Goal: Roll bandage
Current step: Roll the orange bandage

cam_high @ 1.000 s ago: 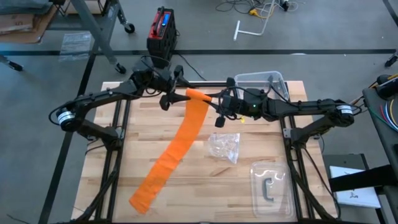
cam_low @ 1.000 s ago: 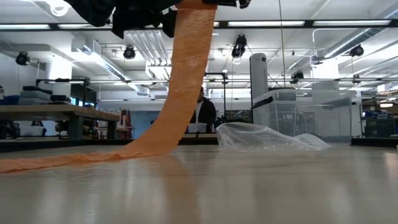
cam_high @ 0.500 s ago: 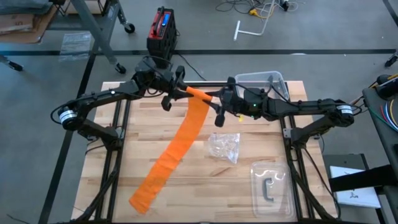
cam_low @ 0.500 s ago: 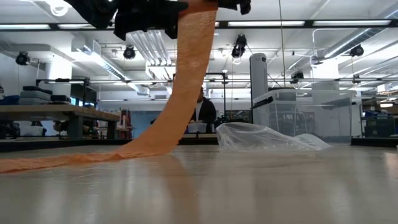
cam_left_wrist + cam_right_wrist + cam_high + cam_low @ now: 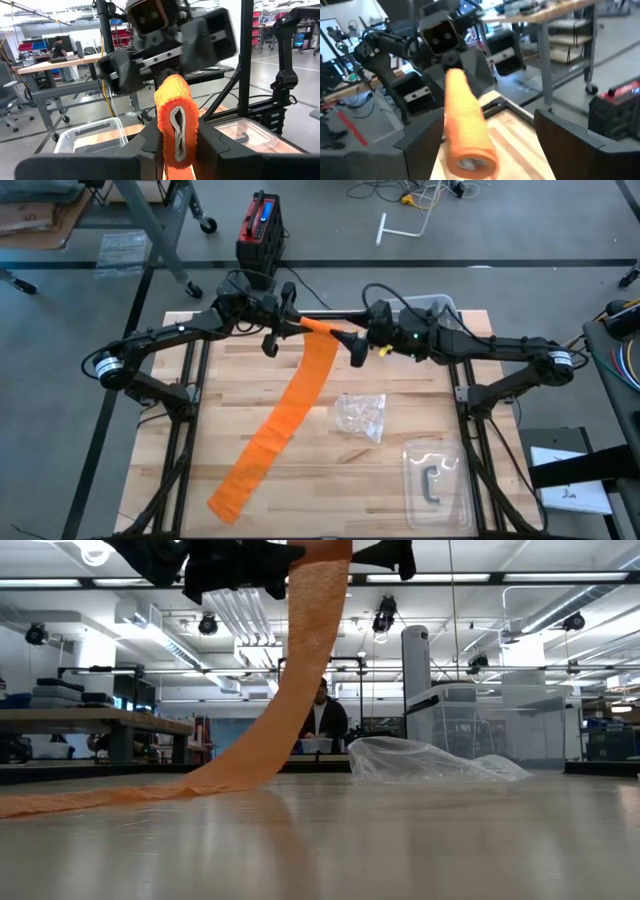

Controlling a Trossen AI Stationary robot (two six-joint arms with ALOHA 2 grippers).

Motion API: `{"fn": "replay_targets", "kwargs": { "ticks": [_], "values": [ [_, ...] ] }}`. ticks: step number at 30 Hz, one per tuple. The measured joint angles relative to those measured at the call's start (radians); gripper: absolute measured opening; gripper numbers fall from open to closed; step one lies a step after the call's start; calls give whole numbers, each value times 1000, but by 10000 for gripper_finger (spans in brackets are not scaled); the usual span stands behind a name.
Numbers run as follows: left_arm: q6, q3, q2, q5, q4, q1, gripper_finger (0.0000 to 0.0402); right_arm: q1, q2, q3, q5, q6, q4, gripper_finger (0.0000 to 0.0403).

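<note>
- Near the upper middle of the high view, the left gripper is clamping its fingers together on the rolled end of the bandage, holding it in the air above the table.
- Seen from the left wrist view, the bandage is sitting squeezed between the two dark fingers, its end showing layered orange folds.
- Facing it from the right of the frame, the right gripper is holding its jaws wide apart, one on each side of the roll, and not pressing on it.
- Seen from the right wrist view, the roll is pointing out between the spread fingers, with a clear gap only on the right side.
- Below the grippers, the loose strip is hanging down and trailing diagonally across the wood toward the lower left of the high view.
- Across the low view, the bandage is dropping from the top of the frame and lying flat along the table toward the left edge.
- Right of the strip, a crumpled clear wrapper is lying on the table, well apart from the bandage.
</note>
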Motion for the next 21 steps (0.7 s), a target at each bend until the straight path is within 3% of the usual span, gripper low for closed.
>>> {"fn": "replay_targets", "kwargs": {
  "ticks": [5, 13, 21],
  "values": [
    [12, 0, -1, 0, 6, -1, 48, -21, 22, 0, -122, 66, 4, 276],
    [17, 0, -1, -3, 10, -1, 53, -21, 36, -2, -130, 81, 22, 248],
    [30, 0, -2, -41, 10, -2, 49, -21, 36, -2, -128, 90, 40, 196]
  ]
}}
